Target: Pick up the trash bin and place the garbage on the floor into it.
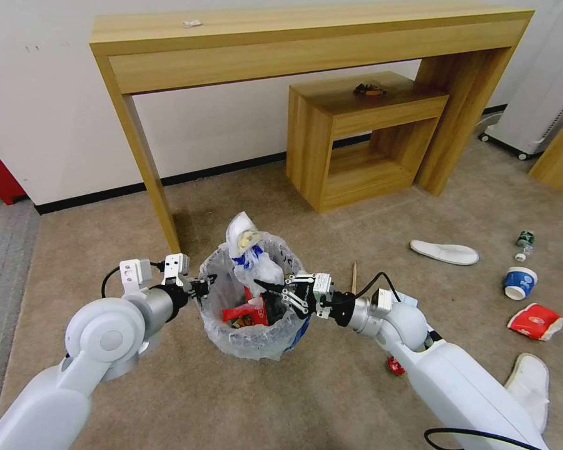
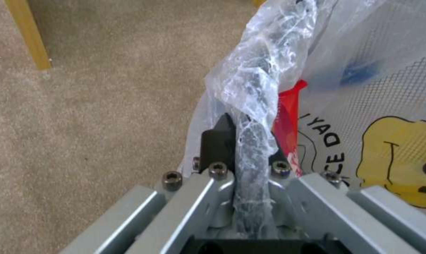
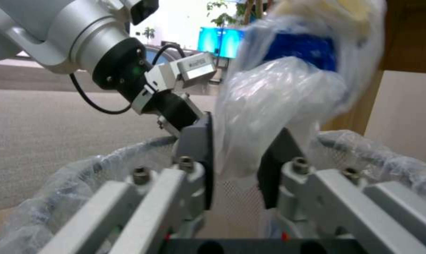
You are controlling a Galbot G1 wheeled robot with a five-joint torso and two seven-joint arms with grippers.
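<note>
Grippers are positioned on opposite sides of the trash bin (image 1: 250, 312): left gripper (image 1: 205, 286) clamped on its bag-lined rim, right gripper (image 1: 275, 290) pinching a crumpled plastic bag (image 1: 251, 259) directly above its mouth.

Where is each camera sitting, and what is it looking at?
Head view: sits on the robot's head, looking down at the trash bin on the floor; both arms show, left pincer on the rim, right pincer over the bin.
Left wrist view: sits behind the left pincer, shut on the bag-covered rim of the trash bin.
Right wrist view: sits behind the right pincer, which grips a plastic-wrapped slipper; the left pincer shows beyond.
All three views share the bin.
</note>
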